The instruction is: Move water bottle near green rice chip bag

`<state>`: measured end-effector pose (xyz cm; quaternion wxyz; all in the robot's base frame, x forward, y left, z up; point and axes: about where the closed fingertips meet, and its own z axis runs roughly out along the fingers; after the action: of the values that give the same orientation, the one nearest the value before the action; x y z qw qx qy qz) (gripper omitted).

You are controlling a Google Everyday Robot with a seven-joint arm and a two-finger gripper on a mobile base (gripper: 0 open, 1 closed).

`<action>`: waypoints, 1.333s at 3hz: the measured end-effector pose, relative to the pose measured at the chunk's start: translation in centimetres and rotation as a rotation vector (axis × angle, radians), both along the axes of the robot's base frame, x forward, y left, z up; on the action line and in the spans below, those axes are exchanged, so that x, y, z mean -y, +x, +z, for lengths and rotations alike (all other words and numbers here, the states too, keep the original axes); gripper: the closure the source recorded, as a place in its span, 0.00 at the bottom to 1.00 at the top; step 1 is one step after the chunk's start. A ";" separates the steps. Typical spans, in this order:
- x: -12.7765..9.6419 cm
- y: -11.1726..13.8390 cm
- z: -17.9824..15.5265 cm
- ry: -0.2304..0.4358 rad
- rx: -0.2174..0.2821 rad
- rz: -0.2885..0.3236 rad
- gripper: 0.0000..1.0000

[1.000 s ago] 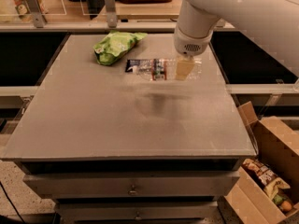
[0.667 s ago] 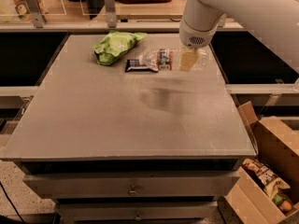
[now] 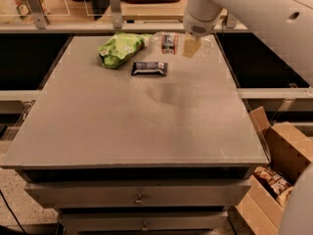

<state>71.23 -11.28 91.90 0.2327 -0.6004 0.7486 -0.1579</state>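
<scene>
The water bottle [image 3: 168, 42] is clear with a dark blue-and-red label band. It lies horizontal in the air over the far edge of the table [image 3: 122, 131], one end close to the green rice chip bag [image 3: 119, 48]. My gripper [image 3: 191, 45] hangs from the white arm [image 3: 244, 9] and is shut on the bottle to the right of its label. A blurred shadow lies on the table below and in front of the bottle. The bright green bag lies at the far left-centre of the table.
A small dark-blue snack bar wrapper [image 3: 149, 68] lies flat just in front of the bag and bottle. An open cardboard box [image 3: 281, 165] with snack packs stands on the floor at the right. Clear stands and a shelf [image 3: 112, 6] rise behind the table's far edge.
My gripper has carried the bottle away from the camera, past the snack bar, until its end sits beside the green bag. The bag and the snack bar have not moved.
</scene>
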 end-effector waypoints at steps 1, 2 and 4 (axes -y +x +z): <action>-0.9 2.7 0.1 0.045 0.050 -0.026 1.00; -1.7 5.5 -0.3 0.086 0.086 -0.047 1.00; -3.7 9.2 -2.9 0.095 0.115 -0.065 1.00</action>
<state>80.44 -7.60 89.00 0.2984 -0.5540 0.7597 -0.1640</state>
